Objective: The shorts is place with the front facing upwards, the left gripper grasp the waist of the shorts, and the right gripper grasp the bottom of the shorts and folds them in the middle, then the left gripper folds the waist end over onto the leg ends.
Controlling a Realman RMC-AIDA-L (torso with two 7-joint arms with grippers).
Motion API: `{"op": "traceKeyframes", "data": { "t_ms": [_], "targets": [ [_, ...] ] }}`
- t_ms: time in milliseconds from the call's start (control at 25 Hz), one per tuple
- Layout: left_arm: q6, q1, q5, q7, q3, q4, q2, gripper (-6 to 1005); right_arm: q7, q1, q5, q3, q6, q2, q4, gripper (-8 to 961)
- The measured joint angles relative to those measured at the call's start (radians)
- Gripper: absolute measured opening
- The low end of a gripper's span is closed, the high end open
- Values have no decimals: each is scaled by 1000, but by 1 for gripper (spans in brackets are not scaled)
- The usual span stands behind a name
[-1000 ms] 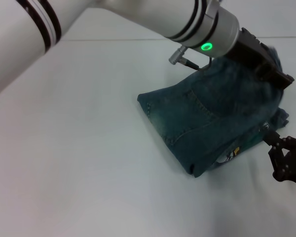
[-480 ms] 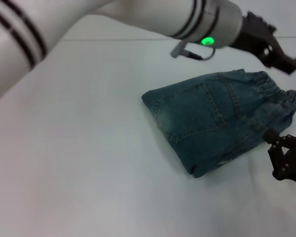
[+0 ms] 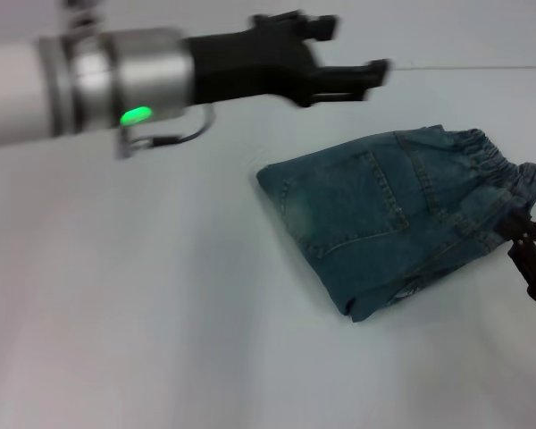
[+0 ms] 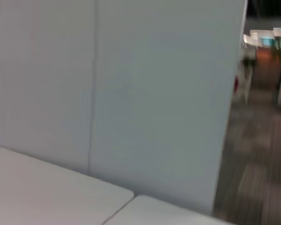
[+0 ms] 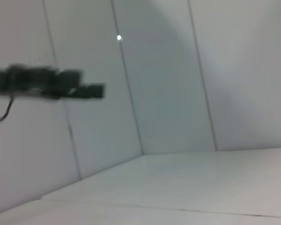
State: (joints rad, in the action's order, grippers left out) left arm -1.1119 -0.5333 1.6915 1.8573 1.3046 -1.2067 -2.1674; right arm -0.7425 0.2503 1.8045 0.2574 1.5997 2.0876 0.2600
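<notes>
Shorts (image 3: 397, 219) folded on table (image 3: 161, 313), left gripper (image 3: 357, 49) spread, empty, right gripper (image 3: 534, 259) unclear.

Soft even light, faint shadows; left claw (image 3: 339, 55) motion-blurred, wrist views hazy.

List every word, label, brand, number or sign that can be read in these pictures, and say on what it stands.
None can be read.
The folded shorts: only a sliver of a print shows at the fold edge, too small to read.
The left pincer and right pincer: no lettering visible.
The wrist views show mostly bare walls and table.
</notes>
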Motion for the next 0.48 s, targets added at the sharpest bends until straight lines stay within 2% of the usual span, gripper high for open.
{"op": "traceKeyframes", "data": {
  "t_ms": [160, 200, 240, 280, 320, 480],
  "targets": [
    [-191, 99, -76, -115, -163, 58, 0, 921, -86, 2, 0, 45, 42, 0, 89, 67],
    [-262, 132, -96, -168, -235, 97, 1, 921, -112, 2, 0, 56, 53, 0, 112, 68],
    [-304, 149, -103, -202, -285, 128, 2, 921, -131, 2, 0, 65, 63, 0, 133, 104],
    [-304, 149, -103, -202, -285, 128, 2, 921, -160, 2, 0, 77, 74, 0, 161, 140],
    [-410, 183, -109, -286, -403, 208, 7, 921, -195, 1, 0, 91, 83, 0, 193, 177],
    [-520, 229, -99, -389, -520, 315, 36, 921, -364, -9, 13, 163, 96, 0, 341, 334]
  ]
}}
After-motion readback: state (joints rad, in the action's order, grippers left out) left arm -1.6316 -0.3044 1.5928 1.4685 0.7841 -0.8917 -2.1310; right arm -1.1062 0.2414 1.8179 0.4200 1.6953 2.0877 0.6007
